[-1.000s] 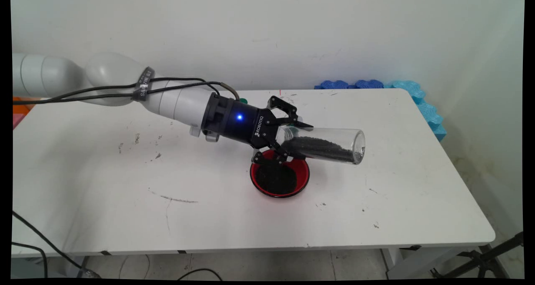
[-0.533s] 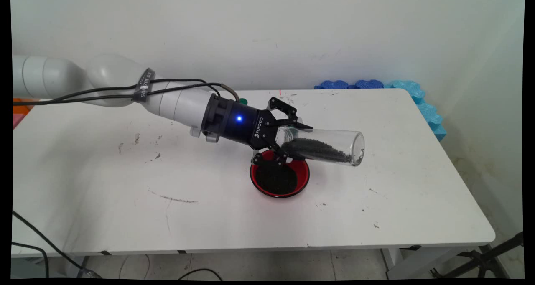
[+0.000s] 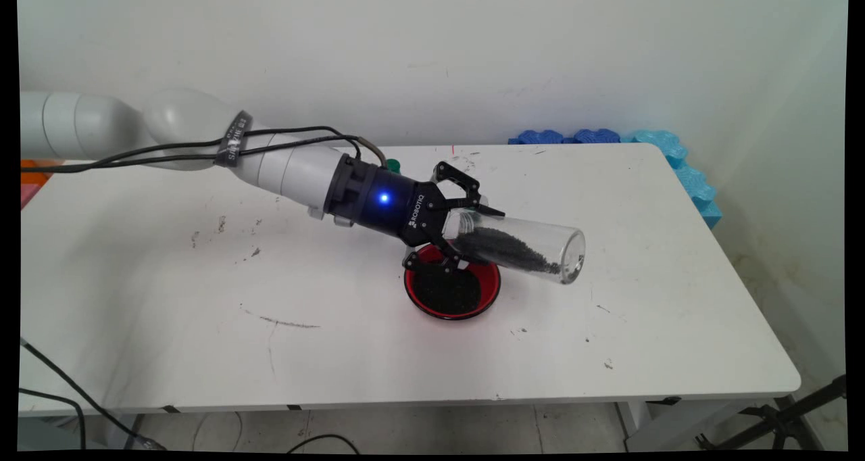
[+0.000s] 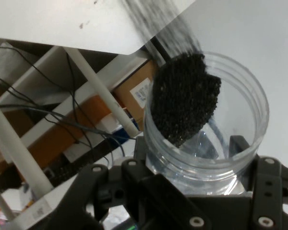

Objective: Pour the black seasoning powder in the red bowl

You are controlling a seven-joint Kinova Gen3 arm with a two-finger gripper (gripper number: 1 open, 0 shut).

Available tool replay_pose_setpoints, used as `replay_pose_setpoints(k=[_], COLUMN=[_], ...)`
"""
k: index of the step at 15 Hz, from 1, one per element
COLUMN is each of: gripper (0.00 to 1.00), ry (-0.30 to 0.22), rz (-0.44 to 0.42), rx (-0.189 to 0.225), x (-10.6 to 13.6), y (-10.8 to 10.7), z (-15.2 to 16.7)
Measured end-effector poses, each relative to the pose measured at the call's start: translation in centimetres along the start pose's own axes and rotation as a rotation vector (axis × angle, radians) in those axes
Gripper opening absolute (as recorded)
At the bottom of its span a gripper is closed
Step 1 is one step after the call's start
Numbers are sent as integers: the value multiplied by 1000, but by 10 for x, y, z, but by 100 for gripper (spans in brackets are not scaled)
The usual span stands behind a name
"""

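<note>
My gripper [image 3: 466, 234] has its fingers closed on the mouth end of a clear glass jar [image 3: 517, 245] of black granules [image 3: 507, 249], above the red bowl [image 3: 451, 288] on the desk [image 3: 203, 326]. The jar's base has tipped lower than 1 second ago.

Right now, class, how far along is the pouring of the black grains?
Done: a heap of black grains already lies in the red bowl. In hand: the tool grips the clear jar on its side, mouth toward the arm. Left: grains remain inside the jar.
</note>
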Motion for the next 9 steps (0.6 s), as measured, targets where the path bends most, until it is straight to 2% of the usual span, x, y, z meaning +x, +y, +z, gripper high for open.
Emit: replay_pose_setpoints(k=[9], gripper=[0], ry=[16], rz=[252], rx=[60], x=[5], y=[4], z=[-6])
